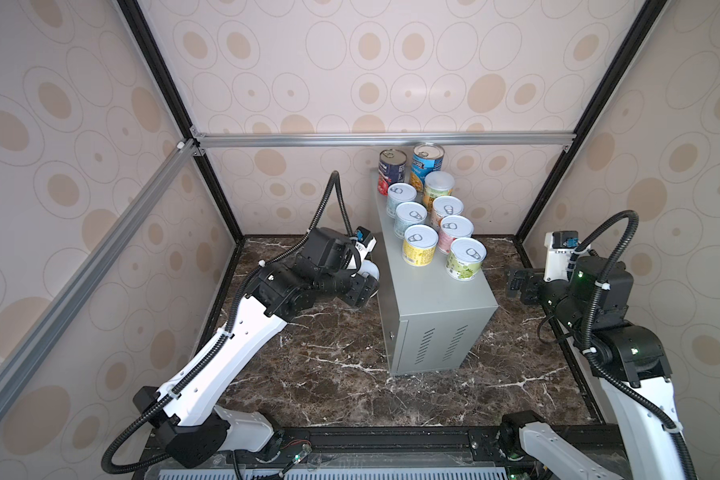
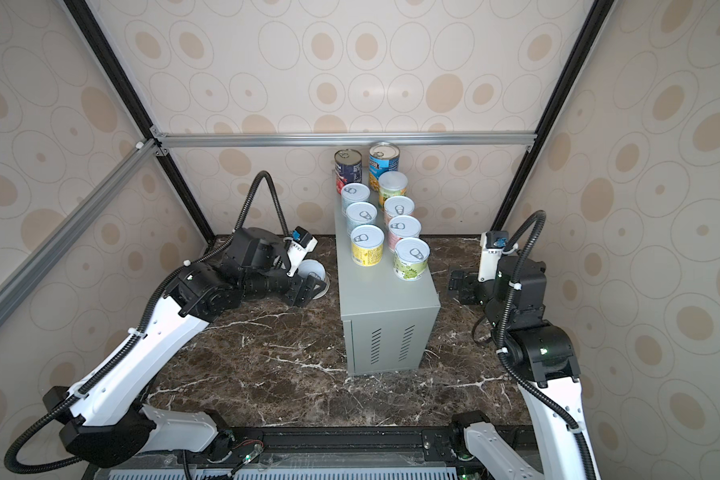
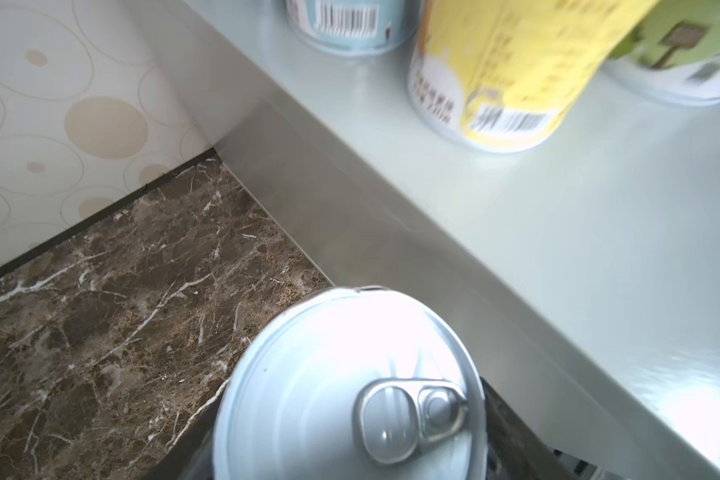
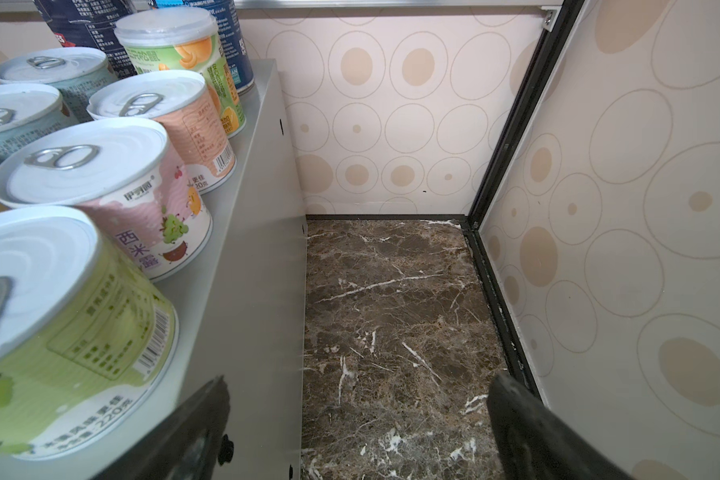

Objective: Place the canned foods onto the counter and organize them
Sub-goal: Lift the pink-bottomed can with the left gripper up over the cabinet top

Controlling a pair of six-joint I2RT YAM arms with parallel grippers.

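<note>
Atop the desk [image 1: 433,291] stand nine cans [image 1: 411,216]. The left gripper [image 2: 312,286] pinches a tenth can [image 3: 350,374], its pull-tab [image 3: 408,415] seen only in the wrist view; the right gripper [image 4: 358,419] is spread.

- Soft, even light fills both top views; shadows on the marble surface [image 1: 329,374] are faint.
- In the left wrist view, glare burns out the lid of the nearest can [image 3: 350,365] and part of the counter [image 3: 661,374] top.
- The yellow can [image 3: 499,75] there is blurred.
</note>
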